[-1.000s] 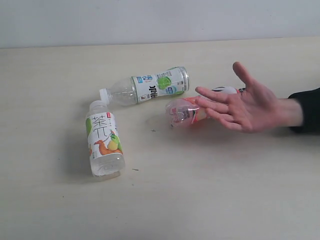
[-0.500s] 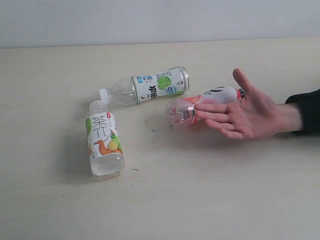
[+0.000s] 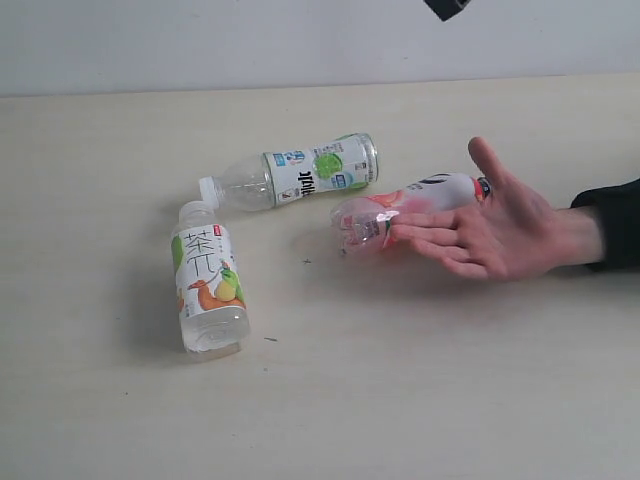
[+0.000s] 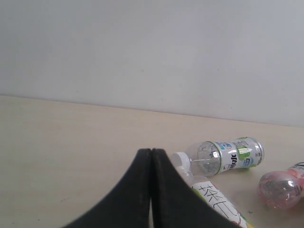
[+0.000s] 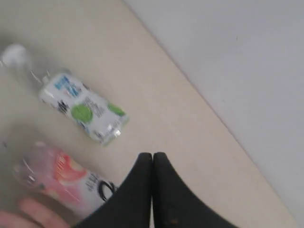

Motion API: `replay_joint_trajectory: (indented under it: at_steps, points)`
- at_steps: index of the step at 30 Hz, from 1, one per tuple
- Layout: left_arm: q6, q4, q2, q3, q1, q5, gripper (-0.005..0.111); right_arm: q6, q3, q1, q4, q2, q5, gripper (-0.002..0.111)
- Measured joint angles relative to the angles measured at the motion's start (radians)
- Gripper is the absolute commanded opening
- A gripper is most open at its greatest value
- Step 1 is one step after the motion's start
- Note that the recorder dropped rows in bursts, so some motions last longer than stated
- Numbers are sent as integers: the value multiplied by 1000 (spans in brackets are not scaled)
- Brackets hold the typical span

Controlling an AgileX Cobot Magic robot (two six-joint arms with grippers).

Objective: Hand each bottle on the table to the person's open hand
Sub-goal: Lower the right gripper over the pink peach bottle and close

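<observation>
left tool [image 4: 151, 153]: jaws pressed together, empty | right tool [image 5: 152, 156]: jaws pressed together, empty | exterior view: dark arm part [image 3: 446, 7] at top edge

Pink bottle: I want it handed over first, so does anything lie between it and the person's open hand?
Nothing visible does. The pink bottle lies on its side right beside the open hand, whose fingers overlap its middle in the exterior view; whether they touch it I cannot tell.
</observation>
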Motion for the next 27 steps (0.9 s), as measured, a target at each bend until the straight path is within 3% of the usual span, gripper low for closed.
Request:
replay_joint_trajectory:
  at_steps: [5,9,14,23,27]
  points:
    - [0,0,0,0,0,0,0,-150,-213,0,-125,224,231,0]
    - [0,0,0,0,0,0,0,-329,-285,0,-132,353,338,3]
    - [0,0,0,0,0,0,0,-441,-291,0,-136,447,360,27]
    - [0,0,0,0,0,0,0,-468,-291,18,-126,516,351,68]
    - [0,0,0,0,0,0,0,-473,-291,29,-120,531,330,71]
